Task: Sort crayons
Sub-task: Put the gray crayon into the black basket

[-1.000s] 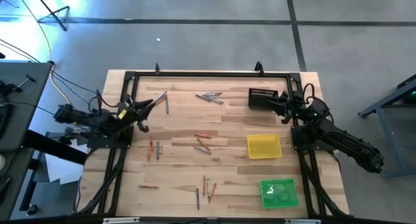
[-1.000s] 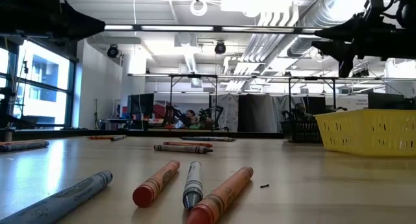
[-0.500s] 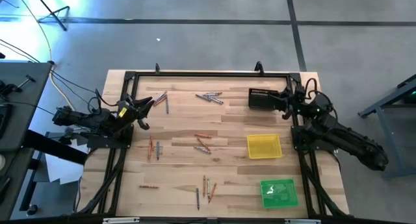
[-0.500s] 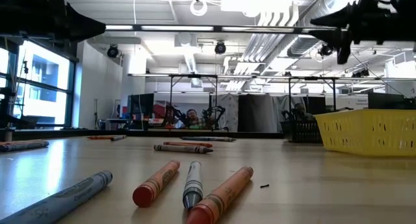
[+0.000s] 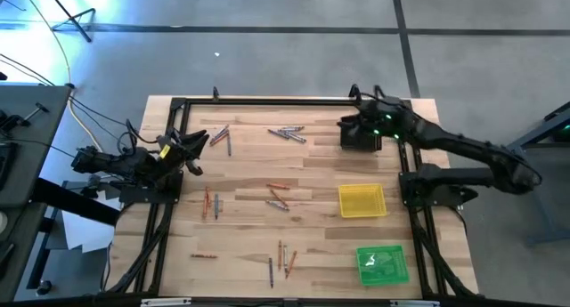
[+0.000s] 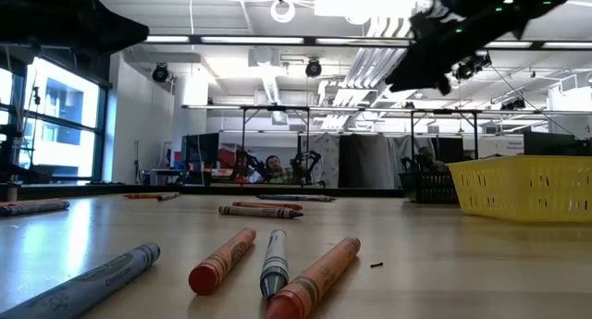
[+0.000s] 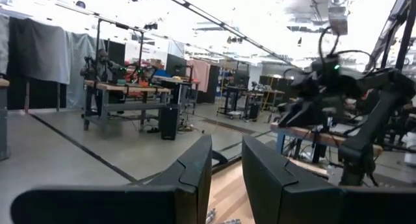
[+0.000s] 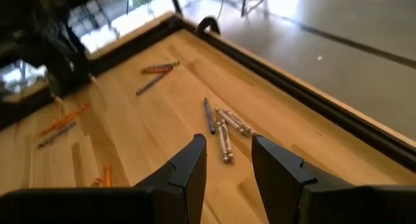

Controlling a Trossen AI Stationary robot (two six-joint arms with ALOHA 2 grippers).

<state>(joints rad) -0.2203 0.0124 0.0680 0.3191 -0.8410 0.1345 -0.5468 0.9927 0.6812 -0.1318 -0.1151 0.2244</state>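
Crayons lie flat and scattered on the wooden table (image 5: 321, 165): a grey cluster (image 5: 287, 133) at the far middle, also in the right wrist view (image 8: 224, 130), a few (image 5: 221, 133) at the far left, more at the middle (image 5: 278, 196) and near the front (image 5: 281, 257). My left gripper (image 5: 203, 136) hovers open and empty beside the far-left crayons; its fingers show in its wrist view (image 7: 227, 165). My right gripper (image 5: 343, 125) is open and empty above the black tray's (image 5: 361, 136) left edge, pointing at the grey cluster (image 8: 229, 152).
A yellow tray (image 5: 362, 200) stands at the right middle and a green tray (image 5: 383, 262) at the front right. A black frame (image 5: 267, 100) runs along the table's edges. In the low view four crayons (image 6: 268, 263) lie close to the camera.
My right arm has swung out from the table's right edge toward its far edge and left, so the gripper now hangs over the black tray's left edge. The crayons have stayed where they were.
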